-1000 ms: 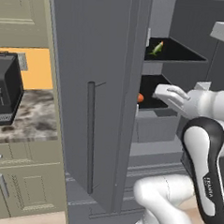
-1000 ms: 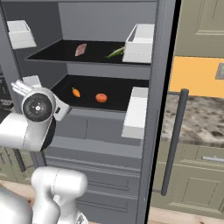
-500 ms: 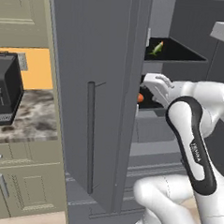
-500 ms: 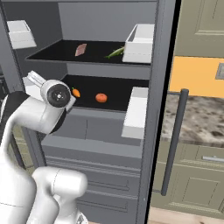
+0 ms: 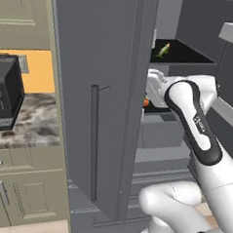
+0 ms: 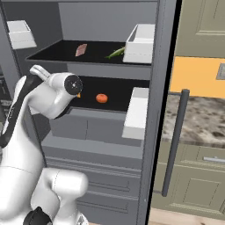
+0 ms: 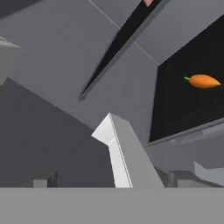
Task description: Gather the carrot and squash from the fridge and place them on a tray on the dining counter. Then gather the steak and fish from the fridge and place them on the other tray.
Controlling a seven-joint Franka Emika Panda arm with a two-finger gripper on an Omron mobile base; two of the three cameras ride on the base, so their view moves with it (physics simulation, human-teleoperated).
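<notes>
Lying on the fridge's dark lower shelf (image 6: 114,94), the carrot (image 7: 203,81) sits at two o'clock in the hand view, untouched; the gripper (image 7: 107,178) stands spread wide, its fingertips (image 7: 41,179) barely showing (mostly cut off). Upper-shelf fish (image 6: 115,52) is partly hidden.

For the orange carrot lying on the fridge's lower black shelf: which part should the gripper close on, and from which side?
Probably the thick middle of the orange carrot, jaws across its width. It lies flat on the lower black shelf with a green stub at one end, so the body tapers. Coming from the open front, slightly above, looks best; the open gripper is short of it.
</notes>
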